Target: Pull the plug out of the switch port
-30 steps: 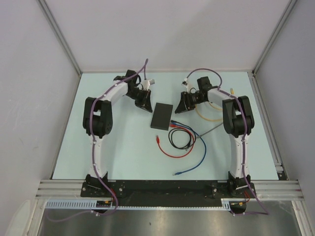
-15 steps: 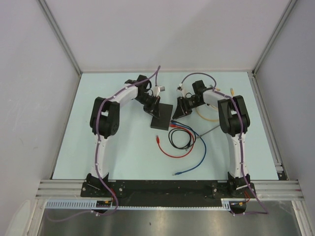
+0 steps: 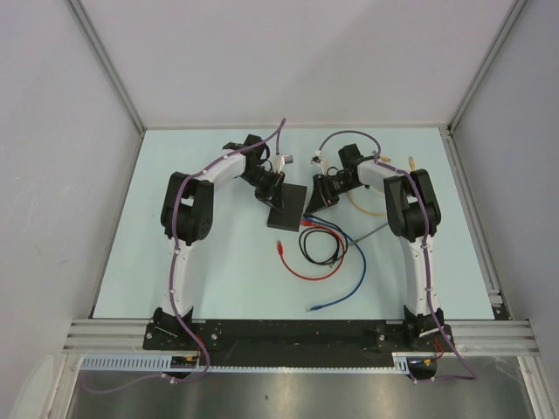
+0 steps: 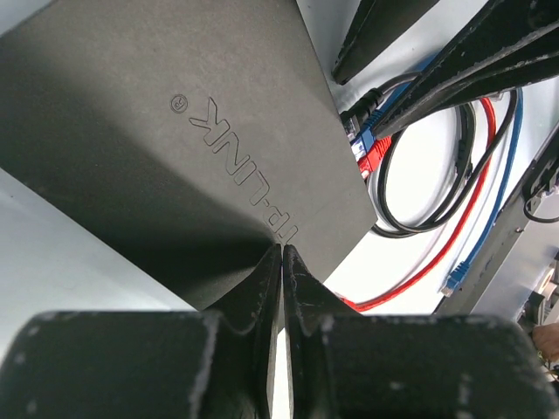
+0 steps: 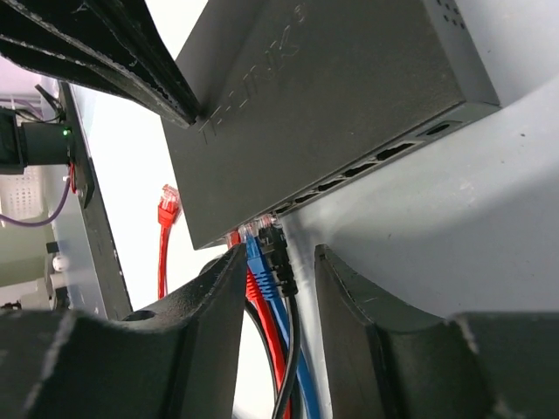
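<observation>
— Where the two arms meet, is that the switch?

— Yes, the switch [image 3: 289, 209] lies flat in the middle of the worktop [image 3: 210, 262], with its socket edge turned towards the right arm.

— What is the left claw doing?

— The left claw [image 4: 281, 255] is closed, its fingers pressed together with nothing between them. Its tips are set down on the switch's top face, near one edge.

— And the right one?

— The right claw [image 5: 279, 259] is at the socket edge with its jaws apart, gripping nothing. The black plug [image 5: 276, 253] and the blue plug [image 5: 257, 255] sit in the gap between its fingers, both seated in their ports. The red plug [image 5: 236, 237] is right against one finger, also plugged in.

— Where do the cables go?

— The cables [image 3: 325, 257] loop over the worktop on the near side of the switch.
</observation>
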`<state>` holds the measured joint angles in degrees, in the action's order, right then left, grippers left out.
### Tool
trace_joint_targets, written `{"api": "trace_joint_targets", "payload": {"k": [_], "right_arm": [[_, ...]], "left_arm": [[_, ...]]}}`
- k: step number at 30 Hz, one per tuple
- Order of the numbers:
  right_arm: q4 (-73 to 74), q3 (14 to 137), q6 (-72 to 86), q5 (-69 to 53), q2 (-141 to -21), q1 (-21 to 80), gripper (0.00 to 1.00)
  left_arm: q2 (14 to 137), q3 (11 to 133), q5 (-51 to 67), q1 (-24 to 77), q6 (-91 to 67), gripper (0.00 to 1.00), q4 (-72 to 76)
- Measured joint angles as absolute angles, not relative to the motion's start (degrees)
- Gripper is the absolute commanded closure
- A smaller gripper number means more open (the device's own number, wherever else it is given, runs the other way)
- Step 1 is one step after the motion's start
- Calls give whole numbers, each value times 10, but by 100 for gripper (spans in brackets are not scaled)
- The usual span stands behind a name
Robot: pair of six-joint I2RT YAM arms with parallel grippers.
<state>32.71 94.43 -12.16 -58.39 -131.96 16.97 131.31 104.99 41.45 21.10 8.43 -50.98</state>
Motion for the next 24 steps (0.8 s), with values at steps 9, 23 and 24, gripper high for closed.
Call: {"api": "trace_joint_targets", "payload": {"k": [9, 23, 24], "right_arm": [[336, 954, -138, -594, -1327, 174, 60], [341, 963, -141, -595, -1336, 182, 66], [341, 963, -141, -594, -1336, 184, 67]], "left_arm": [[1313, 1050, 411, 211, 84, 90, -510], [1313, 1050, 411, 211, 80, 90, -510], [1313, 1050, 411, 211, 80, 90, -510]]}}
